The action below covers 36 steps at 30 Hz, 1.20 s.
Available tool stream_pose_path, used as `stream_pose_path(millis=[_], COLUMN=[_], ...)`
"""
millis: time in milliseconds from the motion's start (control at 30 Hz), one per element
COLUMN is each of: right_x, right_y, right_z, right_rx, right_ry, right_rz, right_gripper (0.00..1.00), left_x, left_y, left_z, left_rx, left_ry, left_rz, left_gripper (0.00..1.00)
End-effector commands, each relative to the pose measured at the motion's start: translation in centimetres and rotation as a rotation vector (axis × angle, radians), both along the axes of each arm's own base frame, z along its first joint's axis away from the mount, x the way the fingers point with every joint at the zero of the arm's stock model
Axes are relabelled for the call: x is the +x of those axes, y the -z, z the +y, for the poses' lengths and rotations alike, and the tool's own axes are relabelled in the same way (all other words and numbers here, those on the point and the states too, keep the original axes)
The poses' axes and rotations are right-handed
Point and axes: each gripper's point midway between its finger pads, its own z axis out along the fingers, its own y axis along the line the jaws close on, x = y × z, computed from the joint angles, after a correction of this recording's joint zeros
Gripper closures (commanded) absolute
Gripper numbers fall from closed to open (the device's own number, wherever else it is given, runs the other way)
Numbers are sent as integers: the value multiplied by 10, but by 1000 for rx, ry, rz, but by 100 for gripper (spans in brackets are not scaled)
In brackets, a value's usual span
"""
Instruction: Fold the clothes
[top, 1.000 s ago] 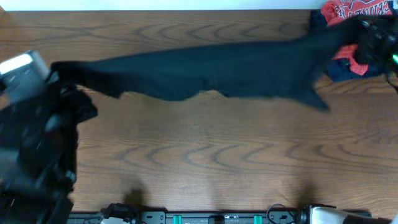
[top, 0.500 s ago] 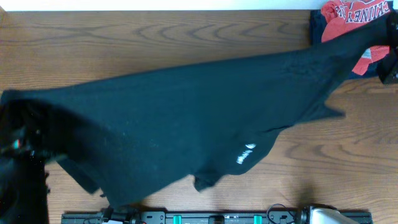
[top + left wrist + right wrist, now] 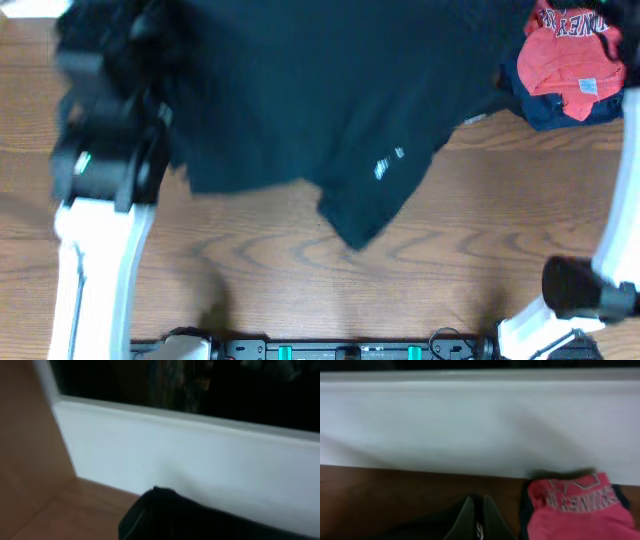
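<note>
The clothes (image 3: 320,90), one black garment with a small white logo (image 3: 388,162), hang spread across the far half of the overhead view, with a lower corner drooping toward the table's middle. My left gripper (image 3: 167,520) is buried in black fabric at the garment's left end, its fingers hidden. In the right wrist view my right gripper (image 3: 480,517) has its two fingers pressed together on a thin edge of the black cloth (image 3: 420,527). In the overhead view the right gripper itself is out of sight.
A red shirt with white lettering (image 3: 570,60) lies on a navy garment (image 3: 560,112) at the far right corner of the wooden table (image 3: 300,280). A white wall (image 3: 470,425) runs behind the table's far edge. The right arm's base (image 3: 585,290) stands at the front right.
The black garment has swung from a low spread toward the front up to the far side. The left arm has moved from the front left corner toward the far left.
</note>
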Motion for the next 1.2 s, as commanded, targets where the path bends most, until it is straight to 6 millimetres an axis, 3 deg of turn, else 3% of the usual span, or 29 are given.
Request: stream_pose_path(millis=[0, 100, 233, 367, 467, 567, 700, 800, 1033, 1167], right_x=[15, 21, 22, 20, 16, 5, -23, -47, -85, -97], right_y=[-10, -24, -33, -22, -5, 23, 65, 92, 137, 151], right_z=[-3, -3, -4, -4, -3, -1, 7, 16, 22, 23], right_rx=[2, -4, -25, -42, -34, -31, -17, 5, 29, 59], right_ry=[-23, -26, -29, -38, -39, -49, -96, -146, -173, -158], right_rz=[-66, -131, -166, -125, -52, 66, 269, 406, 645, 728], right_gripper=[99, 99, 99, 99, 99, 99, 99, 99, 99, 98], left_x=[37, 56, 62, 58, 52, 34, -6, -39, -87, -105], left_y=[2, -10, -26, -14, 18, 64, 122, 155, 204, 232], left_z=[1, -3, -12, -12, -11, -9, -6, -4, 0, -16], left_rx=[63, 60, 94, 104, 102, 83, 19, -18, -117, -189], left_ry=[40, 75, 145, 160, 165, 168, 146, 121, 31, 94], left_rz=[-7, -44, -56, 9, 143, 342, 621, 802, 1044, 1160], left_gripper=[94, 94, 94, 94, 94, 94, 94, 94, 94, 94])
